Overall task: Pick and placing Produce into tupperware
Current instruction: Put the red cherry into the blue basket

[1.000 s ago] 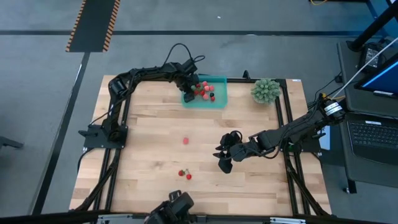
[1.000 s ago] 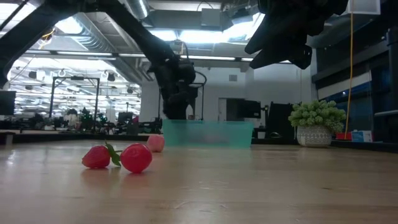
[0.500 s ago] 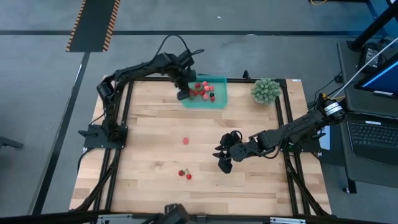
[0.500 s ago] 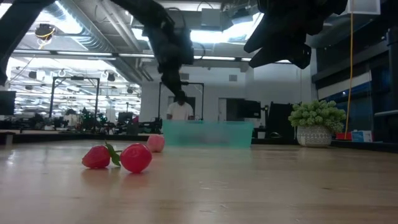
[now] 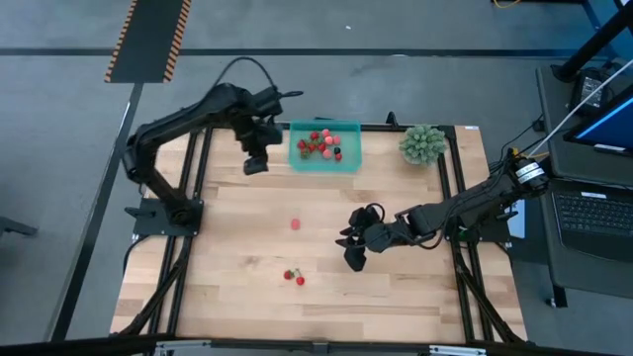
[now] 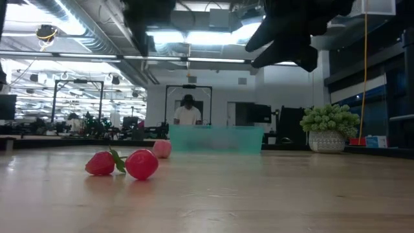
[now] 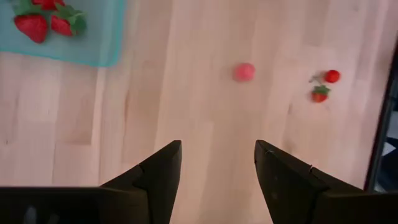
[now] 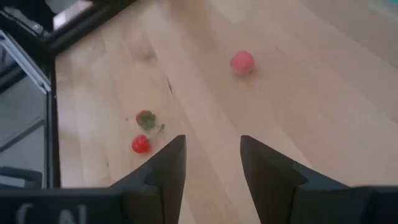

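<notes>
The teal tupperware (image 5: 324, 146) stands at the table's far middle with several red, pink and dark pieces of produce in it. One corner of the tupperware (image 7: 68, 34) shows in the left wrist view. A pink piece (image 5: 295, 224) lies alone mid-table, and two small red pieces (image 5: 294, 278) with green tops lie nearer the front. My left gripper (image 5: 255, 163) hangs open high over bare wood, left of the tupperware, and holds nothing (image 7: 217, 146). My right gripper (image 5: 353, 259) stands open and empty (image 8: 213, 140) above the table, right of the two red pieces (image 8: 143, 134).
A spiky green plant ball (image 5: 422, 143) in a white pot sits at the far right corner. Dark frame rails (image 5: 450, 188) run along the table's sides. Bare wood lies between the loose pieces and the tupperware.
My left gripper has risen from the tupperware's left end and swung toward the table's left edge and a little nearer. It has gone up to the top of the low view. The produce and my right gripper have stayed where they were.
</notes>
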`<state>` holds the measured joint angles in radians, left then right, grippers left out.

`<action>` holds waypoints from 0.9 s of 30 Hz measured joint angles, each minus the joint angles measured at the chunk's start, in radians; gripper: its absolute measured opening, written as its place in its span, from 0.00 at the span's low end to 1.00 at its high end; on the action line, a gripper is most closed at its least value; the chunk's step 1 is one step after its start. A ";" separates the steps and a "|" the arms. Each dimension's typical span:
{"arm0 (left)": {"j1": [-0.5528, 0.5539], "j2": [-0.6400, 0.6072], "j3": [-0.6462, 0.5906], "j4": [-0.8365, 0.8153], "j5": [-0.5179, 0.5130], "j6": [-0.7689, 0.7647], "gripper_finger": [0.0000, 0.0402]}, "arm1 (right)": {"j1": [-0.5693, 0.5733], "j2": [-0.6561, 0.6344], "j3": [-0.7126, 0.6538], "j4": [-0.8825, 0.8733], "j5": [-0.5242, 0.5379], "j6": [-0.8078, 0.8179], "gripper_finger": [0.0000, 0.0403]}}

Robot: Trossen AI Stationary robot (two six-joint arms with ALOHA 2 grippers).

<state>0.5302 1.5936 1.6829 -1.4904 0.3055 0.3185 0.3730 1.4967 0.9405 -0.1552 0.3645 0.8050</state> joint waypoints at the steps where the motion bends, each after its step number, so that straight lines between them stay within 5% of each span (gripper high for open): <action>1: -0.005 -0.023 0.000 -0.005 0.000 -0.008 0.49 | -0.004 0.000 0.000 0.015 0.000 0.001 0.38; 6: -0.040 -0.147 -0.001 -0.030 -0.001 -0.066 0.49 | -0.010 0.015 0.000 0.126 -0.033 -0.035 0.40; 11: -0.093 -0.296 -0.065 -0.023 0.000 -0.136 0.49 | -0.007 0.105 0.000 0.287 -0.117 -0.105 0.53; 17: -0.191 -0.490 -0.235 0.089 -0.001 -0.248 0.49 | -0.007 0.199 0.004 0.384 -0.151 -0.184 0.66; 27: -0.354 -0.722 -0.572 0.416 -0.051 -0.450 0.49 | 0.003 0.381 0.188 0.304 -0.208 -0.317 0.65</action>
<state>0.1765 0.8712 1.1112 -1.0739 0.2544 -0.1316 0.3759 1.8779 1.1285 0.1486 0.1567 0.4881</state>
